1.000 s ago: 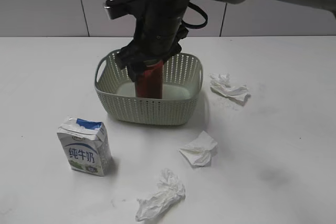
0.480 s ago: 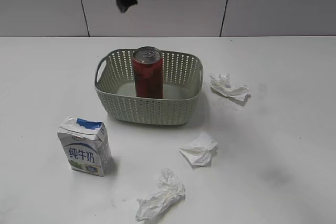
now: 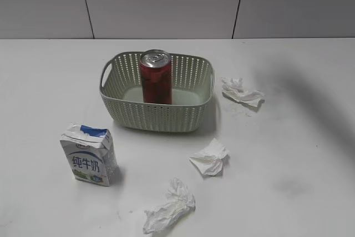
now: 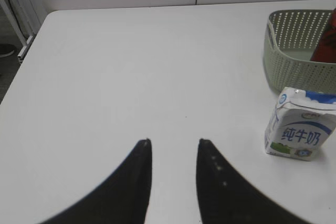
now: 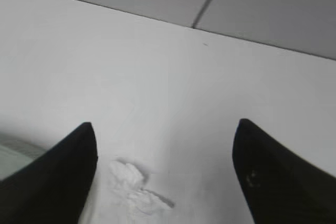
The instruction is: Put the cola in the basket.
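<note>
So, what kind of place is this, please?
Probably a lab or test room, not a home: a bare white table against plain grey wall panels, with a staged set, a pale green perforated plastic basket, a white-and-blue milk carton and crumpled white tissues.

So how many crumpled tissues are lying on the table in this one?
3. One tissue lies right of the basket, one lies in front of the basket's right corner, and one is nearest the camera, right of the milk carton. None appear hidden.
</note>
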`<action>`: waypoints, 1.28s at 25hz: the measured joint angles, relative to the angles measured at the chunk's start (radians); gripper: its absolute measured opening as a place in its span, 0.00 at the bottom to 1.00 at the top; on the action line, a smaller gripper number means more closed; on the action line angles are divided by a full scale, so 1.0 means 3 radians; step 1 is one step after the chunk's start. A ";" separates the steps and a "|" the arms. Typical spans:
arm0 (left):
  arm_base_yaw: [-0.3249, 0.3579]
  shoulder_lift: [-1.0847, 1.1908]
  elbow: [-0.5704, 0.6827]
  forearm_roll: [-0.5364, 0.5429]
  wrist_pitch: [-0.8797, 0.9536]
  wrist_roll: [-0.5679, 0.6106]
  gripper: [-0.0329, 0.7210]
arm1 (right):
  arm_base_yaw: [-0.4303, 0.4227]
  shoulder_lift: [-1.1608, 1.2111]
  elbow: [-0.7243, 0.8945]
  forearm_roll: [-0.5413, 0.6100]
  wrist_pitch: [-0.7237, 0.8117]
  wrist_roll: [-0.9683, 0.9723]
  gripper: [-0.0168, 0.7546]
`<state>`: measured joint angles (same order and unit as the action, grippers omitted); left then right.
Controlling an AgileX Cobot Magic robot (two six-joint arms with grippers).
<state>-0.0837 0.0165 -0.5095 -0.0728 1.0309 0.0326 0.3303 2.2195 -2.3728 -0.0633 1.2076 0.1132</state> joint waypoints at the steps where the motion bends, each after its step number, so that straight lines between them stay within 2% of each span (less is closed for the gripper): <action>1: 0.0000 0.0000 0.0000 0.0000 0.0000 0.0000 0.36 | -0.0123 -0.0034 0.0037 0.0046 0.0005 0.0003 0.80; 6: 0.0000 0.0000 0.0000 0.0000 0.0000 0.0001 0.36 | -0.0552 -0.0286 0.0228 0.0092 0.0015 -0.0004 0.79; 9: 0.0000 0.0000 0.0000 0.0000 0.0000 -0.0002 0.36 | -0.0756 -0.0496 0.0439 0.0344 0.0015 -0.0010 0.79; 14: 0.0000 0.0000 0.0000 0.0000 0.0000 -0.0002 0.36 | -0.0877 -0.0956 0.1101 0.0534 0.0008 -0.0246 0.79; 22: 0.0000 0.0000 0.0000 0.0000 0.0000 -0.0002 0.36 | -0.0877 -0.2131 0.2947 0.0512 -0.0014 -0.0590 0.79; 27: 0.0000 0.0000 0.0000 0.0000 0.0000 -0.0002 0.36 | -0.0877 -0.3095 0.4252 0.0522 -0.0392 -0.0610 0.79; 32: 0.0000 0.0000 0.0000 0.0000 0.0000 -0.0002 0.36 | -0.0877 -0.3985 0.5293 0.0522 -0.0567 -0.0610 0.79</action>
<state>-0.0837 0.0165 -0.5095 -0.0728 1.0309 0.0320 0.0673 1.0240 -0.7848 0.0935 1.0374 -0.0697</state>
